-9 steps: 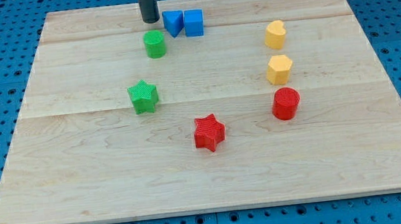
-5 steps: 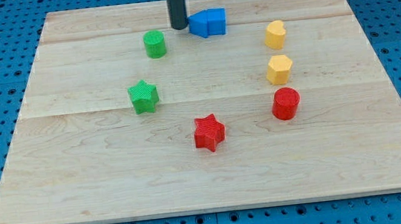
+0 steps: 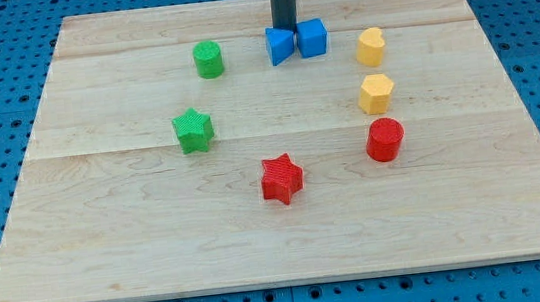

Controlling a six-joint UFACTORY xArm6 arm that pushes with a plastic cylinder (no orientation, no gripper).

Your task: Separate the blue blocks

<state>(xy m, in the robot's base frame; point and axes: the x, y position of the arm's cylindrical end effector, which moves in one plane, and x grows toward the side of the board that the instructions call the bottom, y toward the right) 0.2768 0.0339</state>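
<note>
Two blue blocks sit side by side near the view's top centre, a narrow gap between them: a blue triangular block [image 3: 280,45] on the left and a blue cube [image 3: 312,38] on the right. My tip [image 3: 285,29] stands just behind them, at the top of the gap between the two, against the triangular block's upper edge. The dark rod rises out of the view's top.
A green cylinder [image 3: 208,59] lies left of the blue pair. A green star [image 3: 192,130] and a red star [image 3: 281,179] lie lower down. At the right, a yellow heart [image 3: 371,47], a yellow hexagon [image 3: 377,92] and a red cylinder [image 3: 384,139] form a column. The wooden board [image 3: 109,248] lies on a blue pegboard.
My tip moved to the right from beside the green cylinder, pushing both blue blocks rightward. It now sits behind the pair at their gap. The other blocks have not moved.
</note>
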